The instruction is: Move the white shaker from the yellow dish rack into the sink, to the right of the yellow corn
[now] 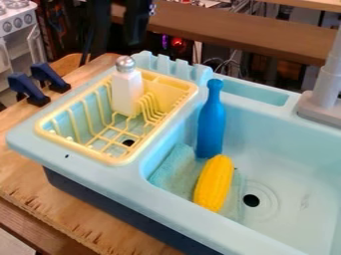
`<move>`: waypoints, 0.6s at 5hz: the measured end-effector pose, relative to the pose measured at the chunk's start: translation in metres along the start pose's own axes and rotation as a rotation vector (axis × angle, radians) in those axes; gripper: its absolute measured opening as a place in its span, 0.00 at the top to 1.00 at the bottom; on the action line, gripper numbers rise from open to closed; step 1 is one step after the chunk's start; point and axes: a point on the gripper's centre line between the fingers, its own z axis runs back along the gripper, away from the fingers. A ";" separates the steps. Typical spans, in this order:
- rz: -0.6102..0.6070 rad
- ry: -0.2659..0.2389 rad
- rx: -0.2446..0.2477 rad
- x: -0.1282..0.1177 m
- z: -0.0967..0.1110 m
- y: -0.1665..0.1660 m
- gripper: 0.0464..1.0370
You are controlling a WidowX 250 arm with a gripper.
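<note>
Item one: white shaker (127, 93), silver-coloured cap (125, 63). It is standing upright in the yellow dish rack (118, 160), near the rack's back end and beside the tines (152, 108). By judgement, the body is feeling stiff and fairly light, its smooth, flat sides perhaps sliding under a weak grip. The best hold is lying across two opposite sides of the body, below the cap; the rounded top is offering less purchase, and the narrow, tall form is inviting a tip if nudged high up.

Item two: black gripper (136, 27), hanging at the top edge, behind the shaker and nearest to it. It is blending into the dark background, so whether it is standing open or closed, one cannot tell.

Item three: blue bottle (211, 124), standing nearly upright in the sink basin (299, 164), near the wall on the rack's side.

Item four: yellow corn (214, 184), lying on a blue-green cloth (174, 168), close to the drain (251, 200).

Item five: grey faucet (325, 89), rising at the sink's back edge.
</note>
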 end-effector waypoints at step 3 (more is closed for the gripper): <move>0.018 0.026 -0.033 -0.002 -0.026 0.004 0.03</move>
